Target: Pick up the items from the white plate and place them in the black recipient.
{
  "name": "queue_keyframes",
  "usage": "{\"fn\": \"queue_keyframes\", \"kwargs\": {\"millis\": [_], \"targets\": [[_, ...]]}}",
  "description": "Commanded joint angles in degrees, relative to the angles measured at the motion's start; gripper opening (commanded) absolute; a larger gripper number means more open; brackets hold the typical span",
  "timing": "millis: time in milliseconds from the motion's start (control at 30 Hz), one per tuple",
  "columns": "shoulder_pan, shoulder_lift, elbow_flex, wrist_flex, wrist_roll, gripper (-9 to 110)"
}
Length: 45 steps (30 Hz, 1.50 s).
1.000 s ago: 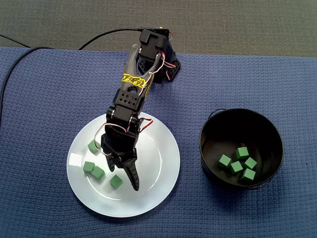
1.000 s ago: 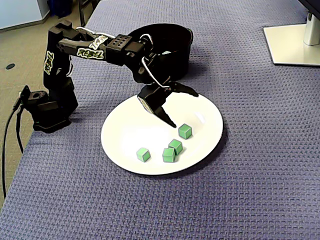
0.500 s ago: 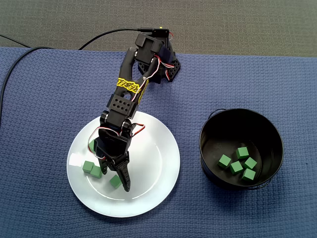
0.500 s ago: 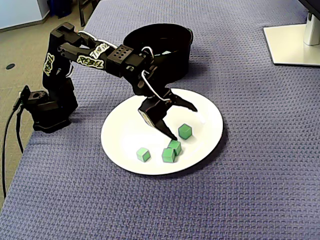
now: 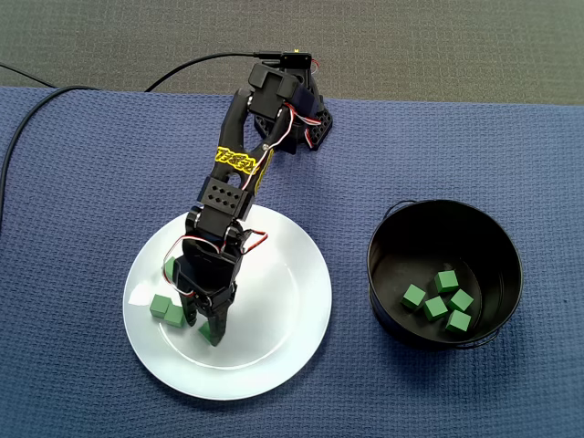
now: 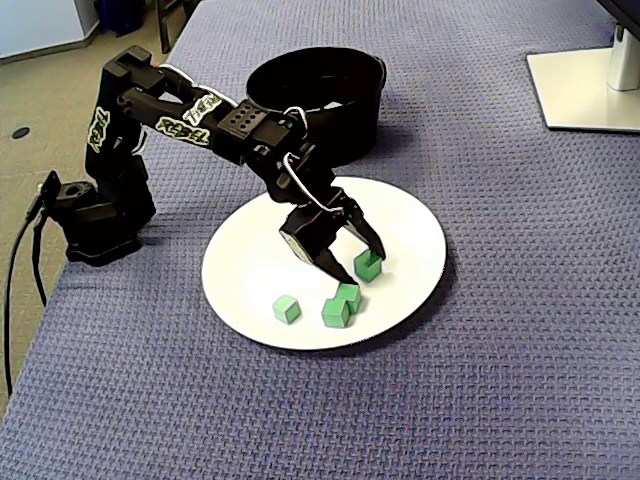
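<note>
A white plate (image 5: 283,292) (image 6: 250,270) lies on the blue cloth and carries several small green cubes. My gripper (image 5: 205,327) (image 6: 365,265) is down on the plate, open, with one finger on each side of a green cube (image 6: 367,266) (image 5: 206,331) that rests on the plate. Two more cubes (image 6: 342,304) (image 5: 168,310) sit together just beside it. Another cube (image 6: 287,309) lies apart, mostly hidden behind the arm in a fixed view. The black recipient (image 5: 383,265) (image 6: 350,130) stands beside the plate and holds several green cubes (image 5: 438,299).
The arm's base (image 5: 301,119) (image 6: 95,220) stands at the cloth's edge with a black cable (image 5: 36,109) trailing off. A white monitor stand (image 6: 590,85) sits at the far corner in a fixed view.
The gripper has shifted slightly over the plate and dropped lower, and its fingers have narrowed from wide apart to straddling one green cube. Three of the cubes have shifted slightly.
</note>
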Motion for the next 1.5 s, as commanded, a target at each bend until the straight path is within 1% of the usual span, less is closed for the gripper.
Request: {"fn": "queue_keyframes", "kwargs": {"millis": [0, 33, 167, 233, 300, 367, 500, 600, 733, 800, 867, 933, 1000, 1100, 1167, 1267, 1300, 1333, 1367, 1400, 1433, 1467], "targets": [[-0.5, 0.4, -0.1, -1.1, 1.0, 2], [-0.7, 0.4, -0.1, -1.1, 1.2, 0], [-1.5, 1.3, -0.4, -0.5, 4.6, 0], [-2.0, 3.5, -4.1, 5.9, 9.9, 0], [-2.5, 7.4, -9.4, 13.0, 18.7, 0], [-3.2, 12.7, -14.9, 19.0, 30.3, 0], [-7.8, 24.2, -25.9, 32.2, 50.2, 0], [-15.5, 31.8, -30.8, 39.4, 60.3, 0], [-30.8, 37.7, -30.7, 41.7, 70.4, 0], [-40.3, 36.9, -30.8, 40.9, 70.0, 0], [-49.7, 31.9, -33.7, 41.7, 65.9, 0], [-55.5, 23.9, -37.3, 42.6, 63.2, 0], [-58.4, 14.2, -40.1, 43.0, 60.7, 0], [-61.2, 2.5, -39.1, 42.8, 56.3, 0], [-61.7, -1.8, -35.8, 41.7, 55.6, 0], [-61.3, -1.8, -28.6, 38.3, 55.1, 0], [-61.0, -0.9, -26.6, 37.4, 55.1, 4], [-60.6, 0.2, -25.4, 37.5, 54.6, 20], [-60.6, 1.2, -25.0, 39.0, 53.3, 43], [-60.1, 2.5, -25.6, 41.2, 52.4, 54], [-59.4, 4.0, -27.1, 44.2, 51.8, 58], [-58.4, 5.9, -29.1, 47.4, 50.1, 60]]}}
